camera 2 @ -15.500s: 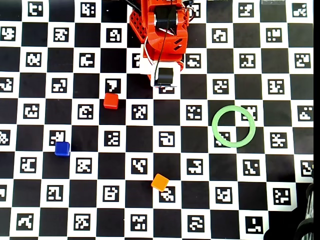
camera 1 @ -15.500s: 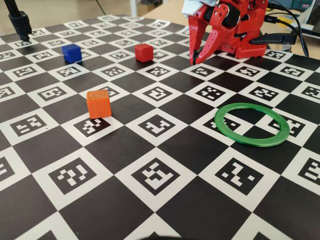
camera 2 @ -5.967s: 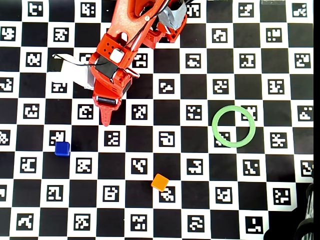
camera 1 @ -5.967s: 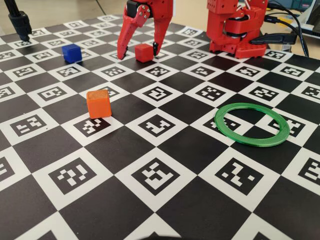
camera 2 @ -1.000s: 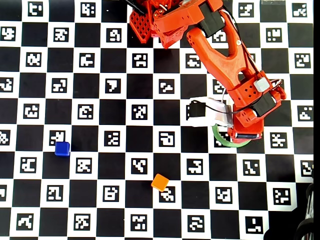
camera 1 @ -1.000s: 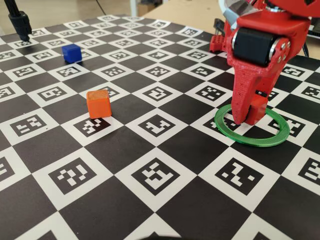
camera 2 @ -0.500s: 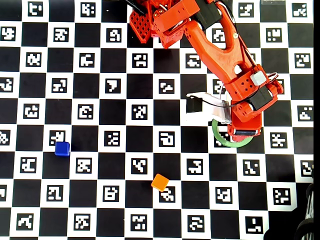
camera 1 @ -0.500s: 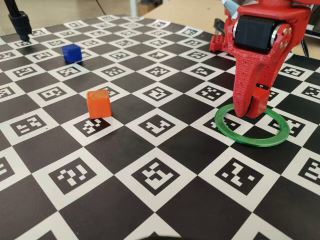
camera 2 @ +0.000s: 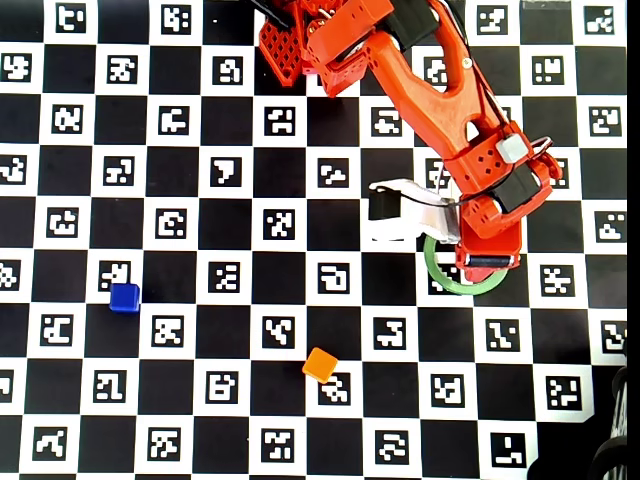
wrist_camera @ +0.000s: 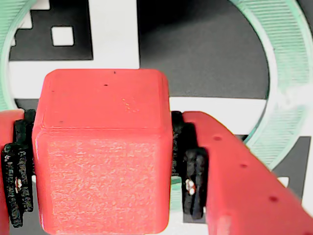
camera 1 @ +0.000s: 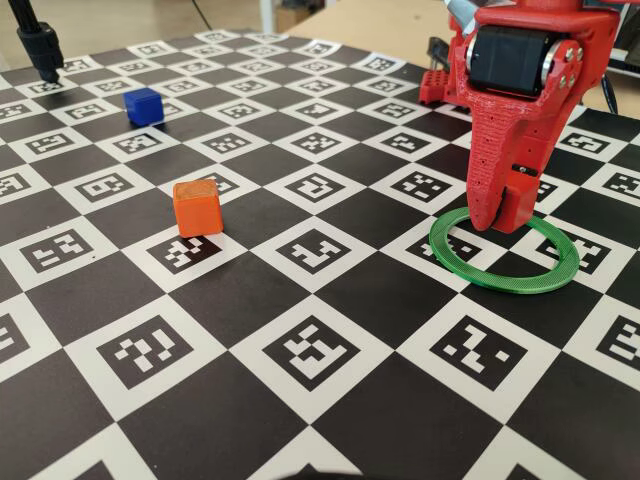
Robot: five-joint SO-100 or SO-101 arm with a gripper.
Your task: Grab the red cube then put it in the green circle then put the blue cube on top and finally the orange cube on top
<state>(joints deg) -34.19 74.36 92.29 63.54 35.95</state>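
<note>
Red cube (wrist_camera: 102,147) sits clamped in the pincer (wrist_camera: 105,166).

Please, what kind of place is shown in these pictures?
Probably a robotics lab or hobby test bench. The table is covered with a black and white checkerboard of printed marker codes, a red robot arm works over it, and small practice things lie there: an orange cube and a green ring.

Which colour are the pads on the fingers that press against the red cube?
Black, seen best in the wrist view: the pads flank the red cube.
</note>
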